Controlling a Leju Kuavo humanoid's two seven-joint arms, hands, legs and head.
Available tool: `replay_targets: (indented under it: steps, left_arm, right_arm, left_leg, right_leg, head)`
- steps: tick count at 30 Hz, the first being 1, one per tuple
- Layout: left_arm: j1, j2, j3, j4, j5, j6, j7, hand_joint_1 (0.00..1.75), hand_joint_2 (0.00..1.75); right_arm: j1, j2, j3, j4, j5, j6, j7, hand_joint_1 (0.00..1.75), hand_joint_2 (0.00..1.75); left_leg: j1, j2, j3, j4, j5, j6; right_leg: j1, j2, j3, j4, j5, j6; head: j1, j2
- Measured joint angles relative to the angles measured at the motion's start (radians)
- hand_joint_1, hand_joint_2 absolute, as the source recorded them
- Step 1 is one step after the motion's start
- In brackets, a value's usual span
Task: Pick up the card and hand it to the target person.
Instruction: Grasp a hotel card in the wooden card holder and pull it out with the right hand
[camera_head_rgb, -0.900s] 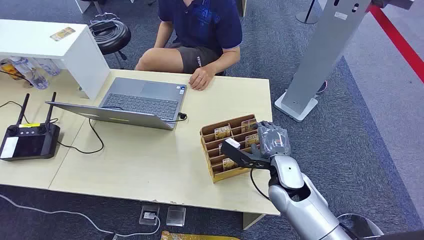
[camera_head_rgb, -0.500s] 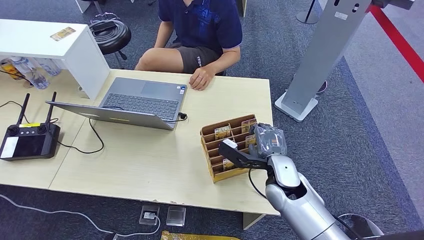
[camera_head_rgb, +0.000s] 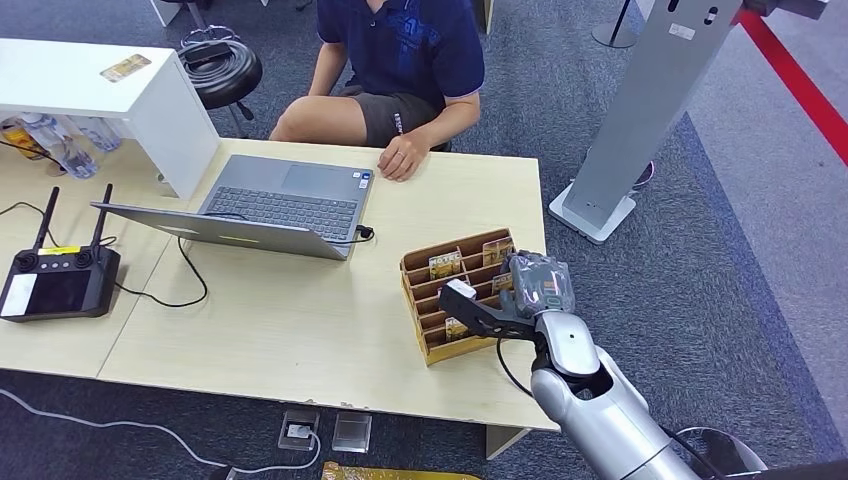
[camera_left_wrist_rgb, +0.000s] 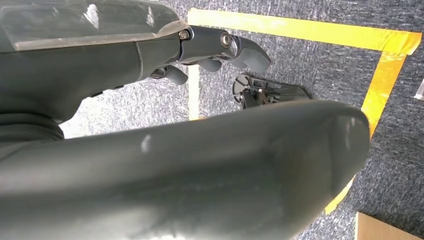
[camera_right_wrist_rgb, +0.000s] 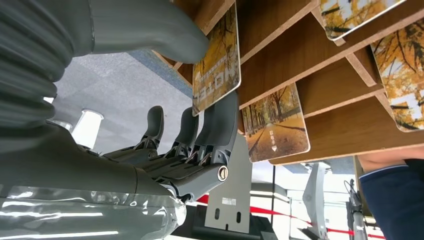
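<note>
A brown wooden card rack (camera_head_rgb: 430, 278) stands on the table's right part, with several autumn-tree cards in its slots. My right hand (camera_head_rgb: 540, 282) is at the rack's right end. In the right wrist view its thumb (camera_right_wrist_rgb: 150, 25) and a finger (camera_right_wrist_rgb: 222, 117) pinch one yellow card (camera_right_wrist_rgb: 217, 60) that still sits at the edge of a slot. Another card (camera_right_wrist_rgb: 277, 125) lies in the slot beside it. My left hand (camera_left_wrist_rgb: 220, 47) hangs over the floor and holds nothing. The person (camera_head_rgb: 400, 50) sits at the table's far side, one hand (camera_head_rgb: 402, 158) resting on the tabletop.
An open laptop (camera_head_rgb: 270, 205) lies mid-table with a cable trailing from it. A black remote controller (camera_head_rgb: 55, 280) is at the left, and a white shelf (camera_head_rgb: 100, 85) stands at the back left. A grey pillar stand (camera_head_rgb: 640, 110) rises right of the table.
My right hand has shifted slightly left and closer onto the rack's right end. The person and the other things have not moved.
</note>
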Motion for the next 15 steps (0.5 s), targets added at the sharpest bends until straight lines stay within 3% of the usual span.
replay_targets:
  steps: [10,15]
  left_arm:
    - [0.0,0.0,-0.007,0.0,0.002,0.005,0.006,0.0,0.0]
    - [0.0,-0.001,-0.007,0.0,0.012,0.012,0.008,0.0,0.0]
  right_arm:
    - [0.004,0.0,0.0,0.005,0.001,0.0,0.002,0.96,1.75]
    - [0.004,0.008,0.002,0.01,0.009,0.002,-0.004,1.27,1.75]
  left_leg:
    - [0.0,0.0,0.0,0.0,0.0,0.0]
    - [0.0,0.0,0.0,0.0,0.0,0.0]
  right_leg:
    - [0.0,0.0,0.0,0.0,0.0,0.0]
    - [0.0,0.0,0.0,0.0,0.0,0.0]
  head:
    - [0.0,0.0]
    - [0.0,0.0]
